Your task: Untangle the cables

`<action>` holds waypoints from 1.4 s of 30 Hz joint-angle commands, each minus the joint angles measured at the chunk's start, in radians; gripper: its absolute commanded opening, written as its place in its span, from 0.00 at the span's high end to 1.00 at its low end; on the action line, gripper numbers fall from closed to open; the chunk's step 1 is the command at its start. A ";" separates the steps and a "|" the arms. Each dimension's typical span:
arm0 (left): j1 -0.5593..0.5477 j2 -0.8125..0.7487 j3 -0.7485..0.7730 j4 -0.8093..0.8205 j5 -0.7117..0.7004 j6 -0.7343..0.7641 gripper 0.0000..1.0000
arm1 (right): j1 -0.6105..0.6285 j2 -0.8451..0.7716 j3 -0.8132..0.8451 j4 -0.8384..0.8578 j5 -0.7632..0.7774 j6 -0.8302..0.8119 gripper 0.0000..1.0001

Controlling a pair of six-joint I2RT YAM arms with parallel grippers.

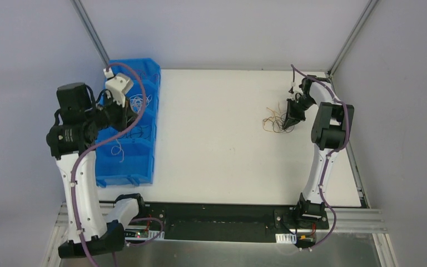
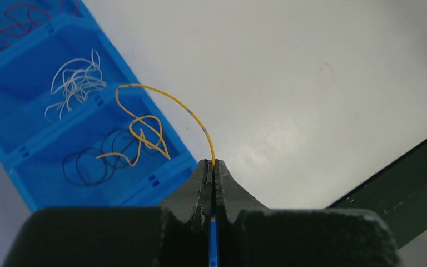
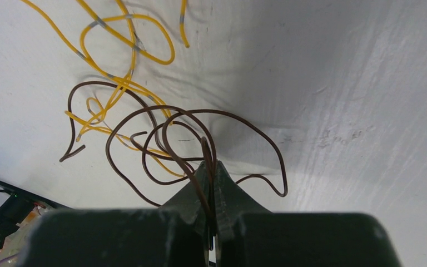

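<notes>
Our left gripper [image 2: 213, 166] clamps a thin yellow wire [image 2: 169, 99] over the blue plastic bin [image 2: 44, 139], apparently for sorting; our right gripper [image 3: 211, 167] pinches a brown wire [image 3: 228, 114].

Bins [image 1: 125, 179] along the left edge of my worktop [image 1: 222, 156], my left gripper [image 2: 212, 167] above them, one wire [image 2: 172, 100] in it, cables [image 1: 272, 119] far right, my right gripper [image 3: 211, 167] among them.

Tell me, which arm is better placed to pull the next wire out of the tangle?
The right arm. Its jaws sit at the tangle, shut on a brown wire; the left arm is over the blue bin, holding a yellow wire.
</notes>
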 commanded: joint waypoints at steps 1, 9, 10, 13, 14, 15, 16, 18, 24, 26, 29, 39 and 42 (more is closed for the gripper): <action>0.084 -0.059 -0.100 -0.271 0.020 0.305 1.00 | 0.016 -0.053 -0.023 -0.049 -0.028 -0.020 1.00; 0.192 -0.140 -0.345 -0.340 -0.097 0.668 1.00 | 0.025 -0.071 -0.045 -0.058 -0.033 -0.023 1.00; 0.203 -0.132 -0.346 -0.357 -0.096 0.701 1.00 | 0.025 -0.072 -0.047 -0.057 -0.033 -0.022 1.00; 0.220 -0.079 -0.317 -0.423 -0.103 0.776 1.00 | 0.025 -0.079 -0.057 -0.056 -0.039 -0.014 1.00; 0.227 -0.046 -0.294 -0.462 -0.085 0.810 1.00 | 0.025 -0.079 -0.059 -0.056 -0.040 -0.013 1.00; 0.235 -0.030 -0.265 -0.514 -0.077 0.859 1.00 | 0.025 -0.084 -0.062 -0.055 -0.038 -0.013 1.00; 0.236 0.000 -0.234 -0.573 -0.063 0.905 1.00 | 0.025 -0.086 -0.066 -0.054 -0.038 -0.013 1.00; 0.237 0.060 -0.183 -0.667 -0.062 0.966 1.00 | 0.025 -0.092 -0.073 -0.052 -0.039 -0.014 1.00; 0.241 0.107 0.035 -0.728 0.019 0.967 1.00 | 0.024 -0.107 -0.097 -0.048 -0.039 -0.018 1.00; 0.241 0.103 0.088 -0.728 0.035 0.969 1.00 | 0.024 -0.115 -0.105 -0.041 -0.047 -0.015 1.00; 0.241 0.078 0.112 -0.728 0.032 1.014 1.00 | 0.024 -0.116 -0.109 -0.034 -0.054 -0.007 1.00; 0.240 0.011 -0.046 -0.730 -0.214 1.152 1.00 | 0.022 -0.131 -0.141 -0.028 -0.053 -0.014 1.00; 0.241 -0.020 -0.087 -0.730 -0.234 1.195 1.00 | 0.020 -0.133 -0.156 -0.022 -0.053 -0.010 1.00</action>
